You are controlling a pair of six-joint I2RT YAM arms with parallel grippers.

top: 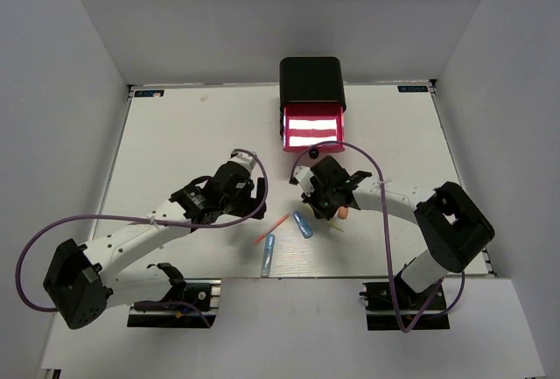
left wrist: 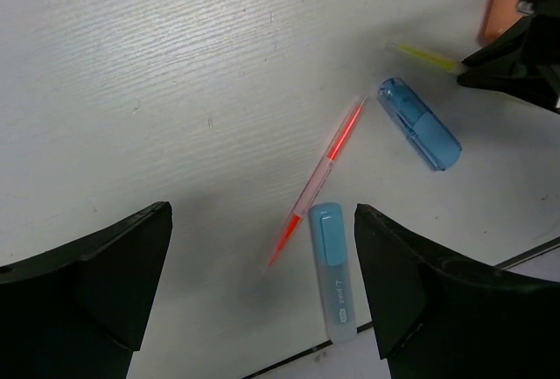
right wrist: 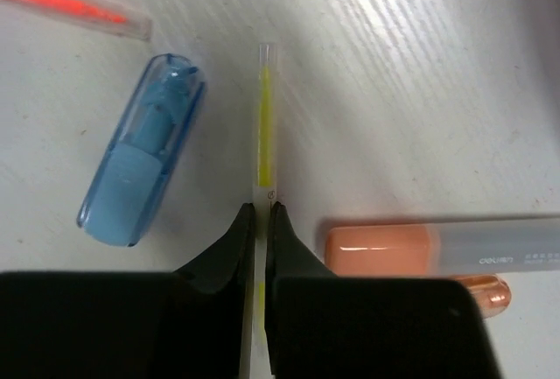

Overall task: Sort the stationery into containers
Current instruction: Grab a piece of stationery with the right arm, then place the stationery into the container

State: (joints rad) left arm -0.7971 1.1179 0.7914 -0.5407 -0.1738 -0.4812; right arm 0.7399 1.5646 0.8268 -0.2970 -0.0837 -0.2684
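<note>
The black cabinet (top: 311, 80) stands at the back with a pink drawer (top: 312, 129) pulled open. My right gripper (right wrist: 261, 213) is shut on the thin pale yellow stick (right wrist: 263, 116), low over the table (top: 175, 134). A stubby orange marker (right wrist: 437, 246) lies just right of it and the short blue marker (right wrist: 140, 162) just left. My left gripper (left wrist: 262, 248) is open and empty above the red stick (left wrist: 319, 178) and the light blue marker (left wrist: 333, 270). In the top view the red stick (top: 271, 228), the light blue marker (top: 268, 254) and the short blue marker (top: 303, 224) lie between the arms.
The table's front edge (top: 289, 277) runs just below the light blue marker. White walls enclose the table on three sides. A black knob (top: 312, 151) shows in front of the open drawer, next to the right arm's purple cable (top: 381, 178).
</note>
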